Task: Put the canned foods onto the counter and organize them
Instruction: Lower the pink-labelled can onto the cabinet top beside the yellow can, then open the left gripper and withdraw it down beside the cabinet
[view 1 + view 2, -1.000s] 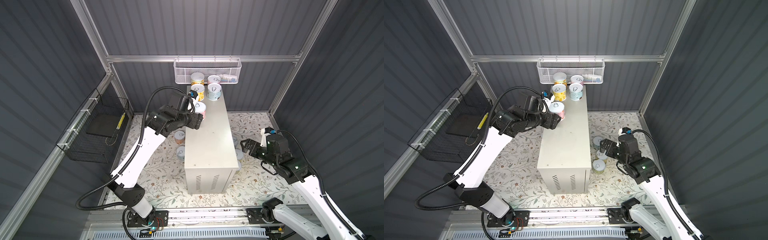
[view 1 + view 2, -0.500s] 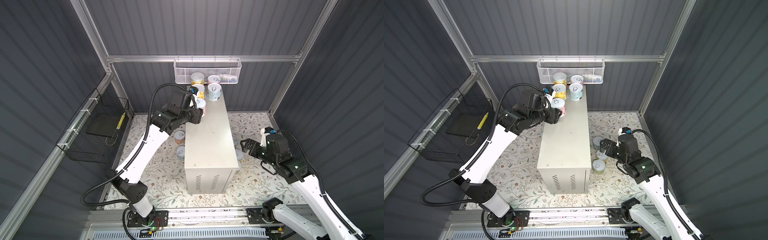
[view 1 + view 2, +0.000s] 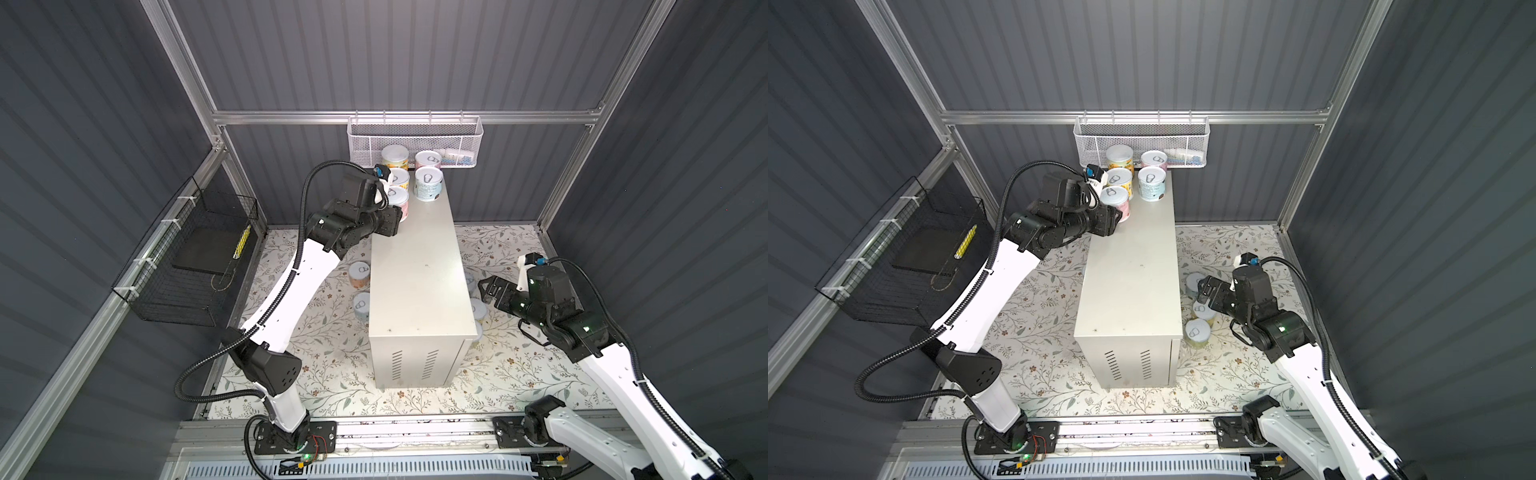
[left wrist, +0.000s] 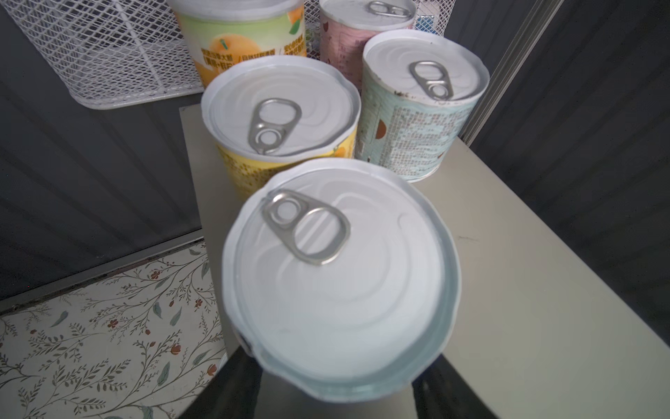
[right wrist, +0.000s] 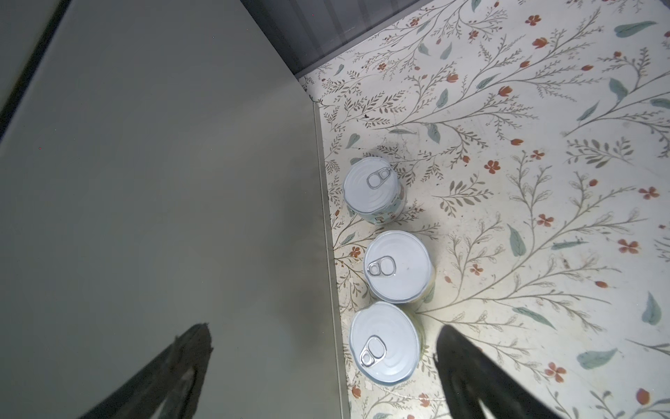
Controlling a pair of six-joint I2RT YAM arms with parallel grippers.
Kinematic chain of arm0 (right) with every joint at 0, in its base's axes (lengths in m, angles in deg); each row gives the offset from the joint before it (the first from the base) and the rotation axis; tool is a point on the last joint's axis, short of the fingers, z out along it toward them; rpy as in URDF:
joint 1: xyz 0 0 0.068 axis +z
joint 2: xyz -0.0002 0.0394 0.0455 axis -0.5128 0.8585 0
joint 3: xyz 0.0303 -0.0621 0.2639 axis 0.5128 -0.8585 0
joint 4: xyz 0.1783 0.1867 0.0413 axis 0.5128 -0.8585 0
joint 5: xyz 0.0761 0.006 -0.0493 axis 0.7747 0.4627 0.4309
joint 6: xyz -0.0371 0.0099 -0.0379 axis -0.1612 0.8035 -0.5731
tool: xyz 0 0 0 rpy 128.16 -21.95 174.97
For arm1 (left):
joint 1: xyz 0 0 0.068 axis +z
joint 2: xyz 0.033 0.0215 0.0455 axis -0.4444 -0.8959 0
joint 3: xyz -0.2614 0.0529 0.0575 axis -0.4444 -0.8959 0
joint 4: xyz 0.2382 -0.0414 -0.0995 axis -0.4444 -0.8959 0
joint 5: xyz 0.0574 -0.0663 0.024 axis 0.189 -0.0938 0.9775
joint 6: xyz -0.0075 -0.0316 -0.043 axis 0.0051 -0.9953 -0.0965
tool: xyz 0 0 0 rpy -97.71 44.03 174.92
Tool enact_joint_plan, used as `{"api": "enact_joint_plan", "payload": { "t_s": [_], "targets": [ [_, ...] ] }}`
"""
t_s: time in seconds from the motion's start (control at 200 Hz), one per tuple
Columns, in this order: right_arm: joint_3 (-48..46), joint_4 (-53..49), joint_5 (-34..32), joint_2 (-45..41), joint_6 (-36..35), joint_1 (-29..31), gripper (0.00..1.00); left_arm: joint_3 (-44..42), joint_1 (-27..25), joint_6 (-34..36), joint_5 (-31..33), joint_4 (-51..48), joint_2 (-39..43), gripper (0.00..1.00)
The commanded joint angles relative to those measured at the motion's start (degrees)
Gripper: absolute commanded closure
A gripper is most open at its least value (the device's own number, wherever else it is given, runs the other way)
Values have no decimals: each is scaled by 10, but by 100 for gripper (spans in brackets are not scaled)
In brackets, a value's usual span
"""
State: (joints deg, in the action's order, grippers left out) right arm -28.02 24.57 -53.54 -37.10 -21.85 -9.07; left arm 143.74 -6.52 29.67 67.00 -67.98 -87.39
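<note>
Left jaws apparently around pink can (image 3: pixel 398 196)

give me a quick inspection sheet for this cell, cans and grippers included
surface: counter top off-white, lightly specked
job's things: four cans at its far end, pink can beside them; two cans on the floor to its left, three cans to its right
clutter: small items in the white mesh basket, yellow strip in the black wire basket
grippers: left gripper shut on the pink can; right gripper open above the three cans
cables: black hoses loop clear of the cans
surroundings: floral floor mat, dark ribbed walls
</note>
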Motion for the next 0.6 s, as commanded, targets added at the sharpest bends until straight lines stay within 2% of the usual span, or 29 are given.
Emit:
{"api": "enact_joint_plan", "payload": {
  "t_s": [0.0,0.38,0.48,0.595],
  "targets": [
    [13,5,-6,4,-10,-1,2,17,5,-4,-16,-20,-21,36],
    [7,0,-12,0,-11,-1,2,36,10,-7,-21,-26,-40,33],
    [6,-8,-10,-7,-6,-1,2,17,10,-11,-17,-15,-28,25],
    [-3,-10,-8,-21,-1,-1,2,-5,10,-12,-4,-12,-7,5]
  ]
}}
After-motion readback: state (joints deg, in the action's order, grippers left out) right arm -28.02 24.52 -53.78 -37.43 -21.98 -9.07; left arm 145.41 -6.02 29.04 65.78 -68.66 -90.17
